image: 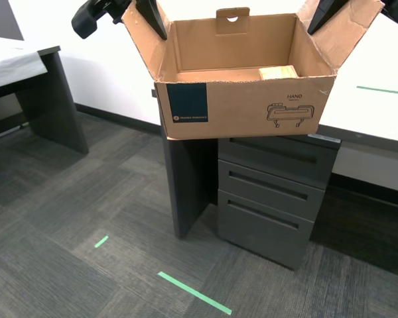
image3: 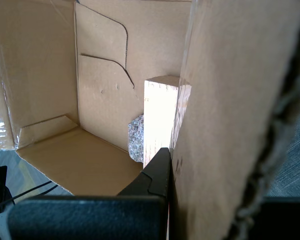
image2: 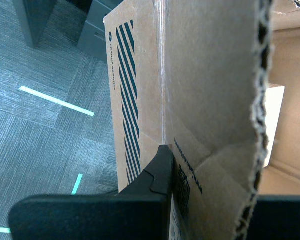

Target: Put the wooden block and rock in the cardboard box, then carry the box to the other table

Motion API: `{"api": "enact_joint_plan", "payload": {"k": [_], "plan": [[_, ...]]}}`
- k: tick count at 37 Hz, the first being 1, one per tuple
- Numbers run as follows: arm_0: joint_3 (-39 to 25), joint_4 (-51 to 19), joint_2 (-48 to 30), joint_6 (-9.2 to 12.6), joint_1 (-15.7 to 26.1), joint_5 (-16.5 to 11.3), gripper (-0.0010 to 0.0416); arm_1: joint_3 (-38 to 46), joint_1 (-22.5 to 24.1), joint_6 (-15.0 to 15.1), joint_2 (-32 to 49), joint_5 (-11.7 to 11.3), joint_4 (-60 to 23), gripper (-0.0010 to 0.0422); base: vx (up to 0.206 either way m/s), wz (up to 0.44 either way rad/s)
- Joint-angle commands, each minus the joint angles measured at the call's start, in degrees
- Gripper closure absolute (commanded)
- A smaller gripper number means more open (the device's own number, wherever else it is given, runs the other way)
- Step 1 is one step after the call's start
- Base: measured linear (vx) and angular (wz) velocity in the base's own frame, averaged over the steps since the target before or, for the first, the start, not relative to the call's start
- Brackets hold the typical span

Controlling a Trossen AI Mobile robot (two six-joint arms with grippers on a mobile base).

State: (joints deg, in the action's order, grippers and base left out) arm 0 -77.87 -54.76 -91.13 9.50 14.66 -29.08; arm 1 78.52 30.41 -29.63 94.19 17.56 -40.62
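Box [image: 245, 106] aloft between tables, block [image3: 160, 120] and rock [image3: 136, 137] inside. My first gripper [image3: 166, 165] and second gripper [image2: 169, 162] each clenched on side flap (thin, bendy cardboard). Judged light; flaps may tear.

The cardboard box [image: 252, 109] was brown, with a dark navy square label [image: 186, 103] and a black line drawing [image: 292, 112] on its front; one side wall bore navy diagonal stripes [image2: 126, 100]. The wooden block [image3: 159, 120] was pale tan, the rock [image3: 136, 137] speckled grey. The carpet [image: 66, 218] was dark grey, with green tape marks [image: 194, 292] at the exterior view's lower centre.
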Motion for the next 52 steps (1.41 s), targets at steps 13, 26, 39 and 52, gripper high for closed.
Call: {"api": "enact_joint_plan", "payload": {"k": [13, 26, 39, 52], "plan": [[-0.07, 0.26, 0.02, -0.11, 0.09, -1.05, 0.0406, 0.09, 0.46, 2.86, -0.04, 0.76, -1.75, 0.0413, 0.046, 0.14], [-0.07, 0.04, 0.02, 1.38, 0.87, -1.05, 0.0406, 0.09, 0.44, 8.39, -0.04, 0.79, -1.75, 0.0413, 0.092, 0.193], [-0.07, 0.39, 0.02, 6.78, 2.78, -1.05, 0.0406, 0.09, 0.26, 18.47, -0.37, 0.81, -3.5, 0.0413, 0.136, 0.316], [-0.07, 4.2, 0.02, 5.07, 2.93, -1.05, 0.0406, 0.11, -0.22, 19.15, -0.48, 0.83, -1.05, 0.0413, 0.132, 0.244]]}}
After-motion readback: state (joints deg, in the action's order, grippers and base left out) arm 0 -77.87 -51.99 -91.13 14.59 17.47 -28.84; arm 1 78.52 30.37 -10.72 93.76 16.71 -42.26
